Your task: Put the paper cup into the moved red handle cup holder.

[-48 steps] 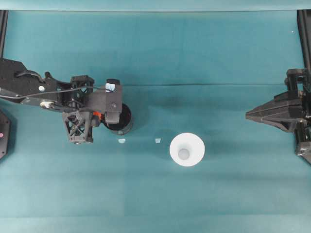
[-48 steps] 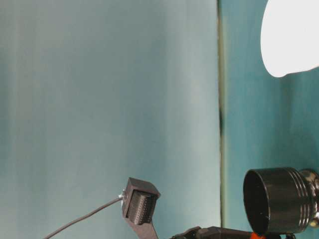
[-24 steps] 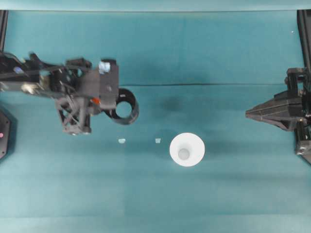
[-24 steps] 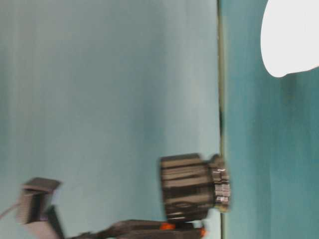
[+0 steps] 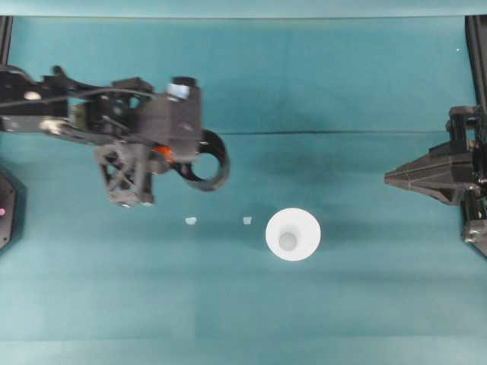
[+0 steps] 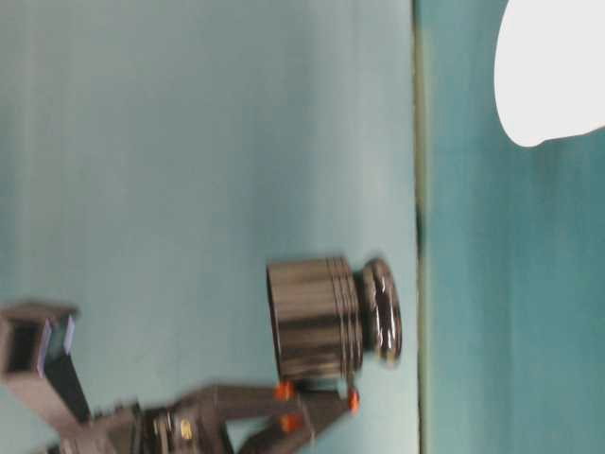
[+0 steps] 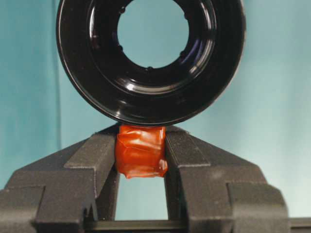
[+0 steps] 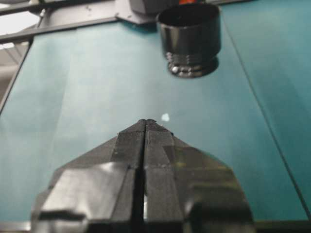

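Observation:
The red handle cup holder [image 5: 207, 161], a glossy black ring-shaped cylinder, hangs upright in the air left of the table's middle. My left gripper [image 5: 169, 154] is shut on its orange-red handle tab [image 7: 141, 151]. The table-level view shows the cup holder [image 6: 317, 317] lifted well off the cloth, with the left gripper [image 6: 317, 397] at its side. In the left wrist view the cup holder [image 7: 150, 104] sits just beyond the left gripper [image 7: 141, 145]. The white paper cup [image 5: 293, 234] stands upright near the middle, to the right of the holder; the paper cup [image 6: 553, 71] is untouched. My right gripper [image 5: 392, 180] is shut and empty at the right edge, and the right gripper [image 8: 146, 124] points at the cup holder [image 8: 189, 36].
Two small white scraps [image 5: 190, 220] [image 5: 246, 220] lie on the teal cloth [image 5: 251, 304] between the holder and the cup. Black frame rails [image 5: 478, 46] run along the left and right edges.
The left gripper has lifted the holder by its handle off the table and carried it a little toward the middle. The paper cup and the right arm have not moved.

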Motion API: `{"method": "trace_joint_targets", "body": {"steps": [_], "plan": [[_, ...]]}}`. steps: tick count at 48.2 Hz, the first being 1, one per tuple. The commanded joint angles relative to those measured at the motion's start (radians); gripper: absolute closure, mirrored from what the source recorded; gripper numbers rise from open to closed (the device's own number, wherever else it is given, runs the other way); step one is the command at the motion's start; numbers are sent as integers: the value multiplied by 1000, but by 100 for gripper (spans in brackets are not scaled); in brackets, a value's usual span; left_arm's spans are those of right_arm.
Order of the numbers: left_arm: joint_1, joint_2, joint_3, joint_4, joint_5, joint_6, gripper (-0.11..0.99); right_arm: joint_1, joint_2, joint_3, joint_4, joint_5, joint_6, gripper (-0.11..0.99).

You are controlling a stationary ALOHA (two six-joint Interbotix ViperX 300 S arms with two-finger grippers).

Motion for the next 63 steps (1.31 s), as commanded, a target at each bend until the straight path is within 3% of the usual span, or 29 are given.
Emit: {"method": "trace_joint_targets", "body": {"steps": [1, 14, 20, 28, 37, 55, 63], "plan": [[-21, 29, -52, 2, -5, 2, 61, -3, 6, -17, 2, -5, 8, 99], [-38, 112, -114, 2, -8, 2, 61, -3, 6, -17, 2, -5, 8, 99], [-41, 140, -101, 0, -37, -2, 61, -5, 6, -17, 0, -5, 8, 99], [-60, 179, -84, 2, -92, -3, 61, -8, 6, -15, 2, -5, 6, 99], [-78, 229, -74, 2, -98, -3, 61, -9, 6, -14, 2, -5, 8, 99], [-80, 279, -63, 0, -135, -5, 61, -11, 6, -14, 2, -5, 6, 99], [-86, 304, -54, 0, -137, -40, 61, -11, 6, -12, 0, -5, 8, 99]]}}
